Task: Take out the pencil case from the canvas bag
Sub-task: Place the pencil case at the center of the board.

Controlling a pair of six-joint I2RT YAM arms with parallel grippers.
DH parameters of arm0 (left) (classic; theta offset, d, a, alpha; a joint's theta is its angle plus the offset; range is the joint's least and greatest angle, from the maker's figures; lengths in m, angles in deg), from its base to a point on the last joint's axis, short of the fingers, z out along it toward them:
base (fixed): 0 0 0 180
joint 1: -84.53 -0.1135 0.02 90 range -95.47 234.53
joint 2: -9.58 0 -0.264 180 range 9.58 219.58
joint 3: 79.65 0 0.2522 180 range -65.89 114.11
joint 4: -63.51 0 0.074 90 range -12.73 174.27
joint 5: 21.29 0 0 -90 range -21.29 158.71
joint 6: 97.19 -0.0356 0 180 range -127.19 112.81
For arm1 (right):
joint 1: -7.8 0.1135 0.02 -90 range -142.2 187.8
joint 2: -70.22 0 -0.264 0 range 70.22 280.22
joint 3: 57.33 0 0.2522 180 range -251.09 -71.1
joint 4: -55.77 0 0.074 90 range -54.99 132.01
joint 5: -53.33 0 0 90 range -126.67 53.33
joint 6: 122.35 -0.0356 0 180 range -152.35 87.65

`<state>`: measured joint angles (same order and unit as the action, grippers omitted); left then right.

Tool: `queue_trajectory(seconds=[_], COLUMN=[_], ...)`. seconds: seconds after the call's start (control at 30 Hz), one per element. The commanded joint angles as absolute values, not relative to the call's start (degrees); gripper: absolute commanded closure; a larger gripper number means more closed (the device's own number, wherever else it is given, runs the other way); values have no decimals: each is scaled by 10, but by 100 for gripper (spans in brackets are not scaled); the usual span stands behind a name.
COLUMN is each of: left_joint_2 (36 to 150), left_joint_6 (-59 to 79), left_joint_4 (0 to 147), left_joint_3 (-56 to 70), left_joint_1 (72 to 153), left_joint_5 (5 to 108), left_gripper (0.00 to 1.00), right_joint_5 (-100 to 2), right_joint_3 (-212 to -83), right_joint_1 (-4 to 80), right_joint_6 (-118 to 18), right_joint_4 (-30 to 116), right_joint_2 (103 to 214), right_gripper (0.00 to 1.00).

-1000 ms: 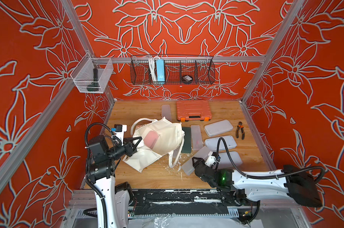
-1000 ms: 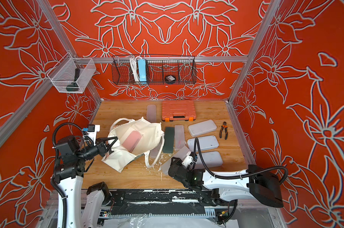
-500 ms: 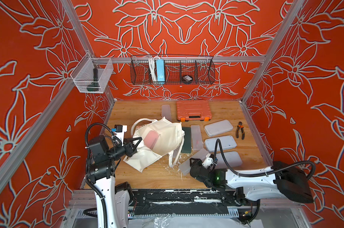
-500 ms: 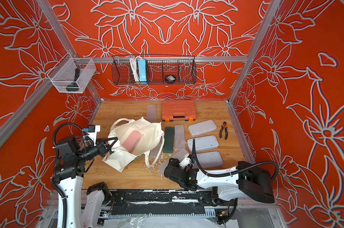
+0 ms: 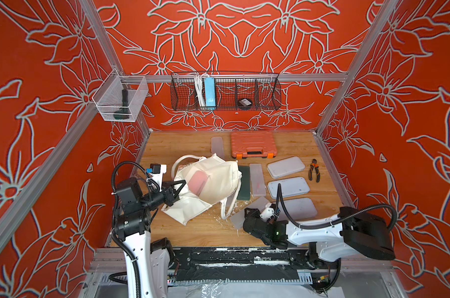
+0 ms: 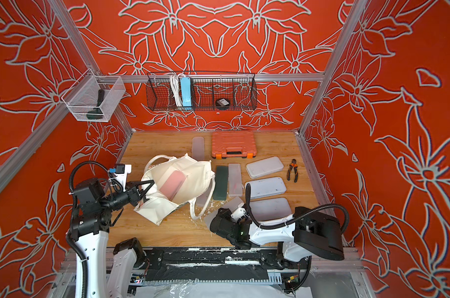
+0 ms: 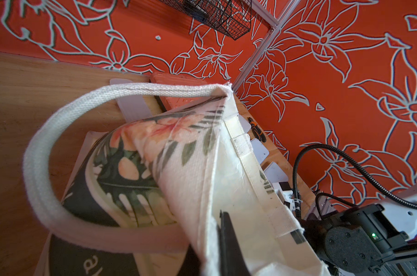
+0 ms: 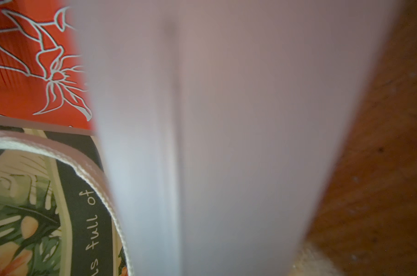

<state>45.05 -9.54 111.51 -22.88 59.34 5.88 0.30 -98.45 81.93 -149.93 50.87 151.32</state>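
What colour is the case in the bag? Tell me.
Pink; the case shows best in both top views.

Canvas bag (image 5: 218, 185): coarse woven cloth, matt
Pencil case (image 8: 226, 143): frosted smooth plastic
Table (image 5: 182, 147): grained wood
Tool case (image 5: 253, 142): ribbed plastic

Orange tool case (image 5: 253, 144), pliers (image 5: 314, 165), black wire basket (image 5: 267, 93), wooden table (image 5: 193, 229)
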Motion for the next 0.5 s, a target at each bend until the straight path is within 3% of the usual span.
queue_trajectory(seconds=[0.0, 0.47], left_joint_2=[442, 440], left_joint_6=[-102, -104], left_joint_4=[1098, 1104], left_joint_3=[-226, -225], left_joint_1=[590, 590], left_joint_5=[39, 40], left_gripper=[100, 100], right_joint_5=[5, -25], right_joint_3=[-995, -1010], right_joint_1=[825, 825], right_joint_6=[-1527, -1563], right_joint_4=[516, 417], right_joint_2=[1525, 1512], right_gripper=[70, 39])
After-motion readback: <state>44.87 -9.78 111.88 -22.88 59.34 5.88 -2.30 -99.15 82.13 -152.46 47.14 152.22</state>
